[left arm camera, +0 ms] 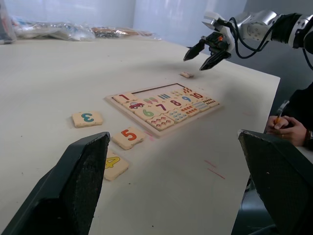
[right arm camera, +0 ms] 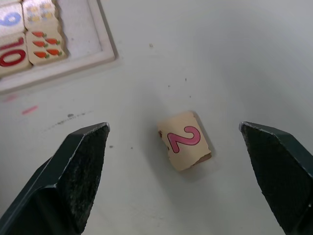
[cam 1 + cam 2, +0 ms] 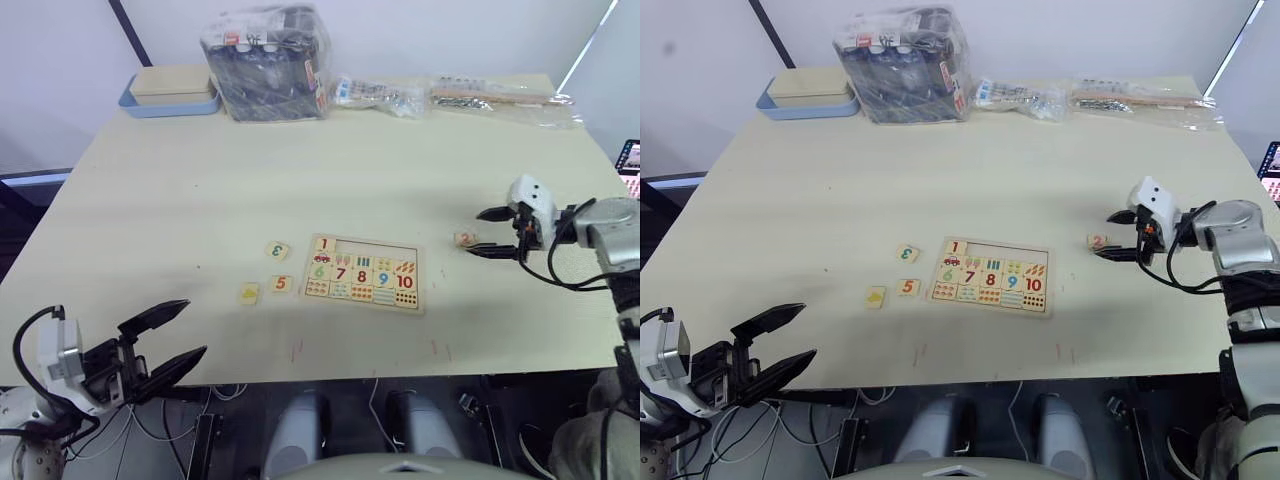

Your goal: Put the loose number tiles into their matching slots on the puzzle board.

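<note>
From the left eye view, the board (image 3: 365, 274) lay near the table's (image 3: 200, 200) front edge, with the 1 (image 3: 325, 244) seated at the left end of its top row and the remaining slots (image 3: 385, 250) there bare. Tiles 3 (image 3: 277, 250), 5 (image 3: 281, 283) and a yellow one (image 3: 249, 293) lay loose just left of the board. The 2 (image 3: 464, 240) sat apart on the right, with the right gripper (image 3: 492, 232) next to it, fingers spread. The left gripper (image 3: 170, 340) hung over the table's front-left corner, fingers also apart and empty.

The right eye view showed the same layout, the 2 lying just off the right gripper's tips.

In the left wrist view, the yellow tile read as a 4 (image 1: 111, 164), nearest that gripper.

In the right wrist view, the 2 lay flat and slightly skewed between the spread fingers, somewhat closer to the right finger (image 2: 281, 171).

The step in hand looked like picking up the 2. To do it well, the gripper should centre over the tile, turn to match its skew, drop until the tips nearly touch the table, then close on two opposite edges. The thin tile could easily slip or flip if caught by a corner.
</note>
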